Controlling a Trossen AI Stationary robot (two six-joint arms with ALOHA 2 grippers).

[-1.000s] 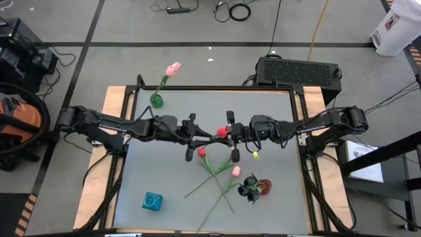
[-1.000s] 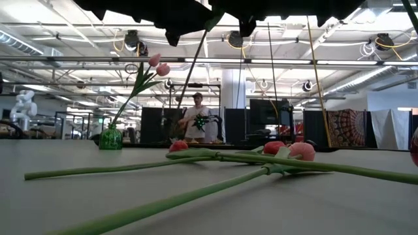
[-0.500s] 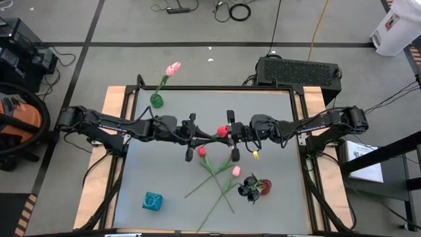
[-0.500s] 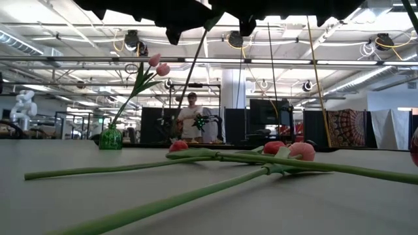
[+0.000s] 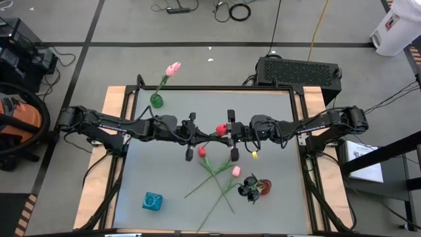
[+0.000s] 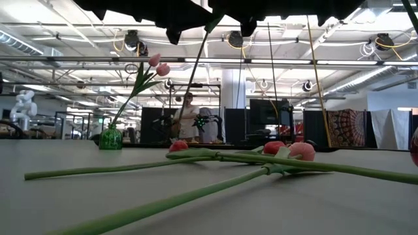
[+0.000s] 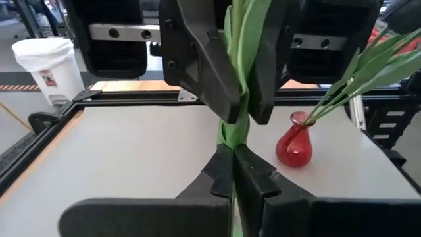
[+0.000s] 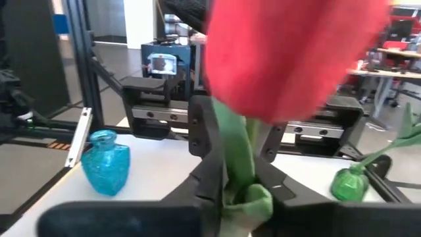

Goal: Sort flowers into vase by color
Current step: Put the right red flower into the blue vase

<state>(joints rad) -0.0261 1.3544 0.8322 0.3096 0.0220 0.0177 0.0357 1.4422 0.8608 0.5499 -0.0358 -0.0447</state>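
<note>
A red flower [image 5: 221, 130] is held above the table's middle between my two grippers. Its head [image 8: 289, 52] is up and its stem [image 6: 192, 72] slants down below them. My left gripper [image 7: 231, 164] comes from the table's left and is shut on the stem. My right gripper [image 8: 243, 187] comes from the right and is opening on the stem just above it. A red flower [image 5: 202, 151] and a pink flower [image 5: 235, 171] lie on the table with their stems crossed. My left gripper pinches the red flower's stem [image 7: 231, 146] between its two fingertips, level from the table's left and across the stem. The stem stands nearly upright, clear of the table. My right gripper has the stem and a wrapped leaf [image 8: 245, 172] between its two fingers, level from the table's right, just above the left's hold. The head stands right above its fingers.
A green vase [image 5: 156, 100] with pink flowers [image 5: 173, 68] stands at the far left. A blue vase [image 5: 152, 201] stands near left. A red vase [image 5: 263, 187] with black flowers [image 5: 248, 189] stands near right. A person stands in the room beyond the table.
My left gripper has shut on the red flower's stem. Both arms have stayed where they were, and the flower still hangs between them.
</note>
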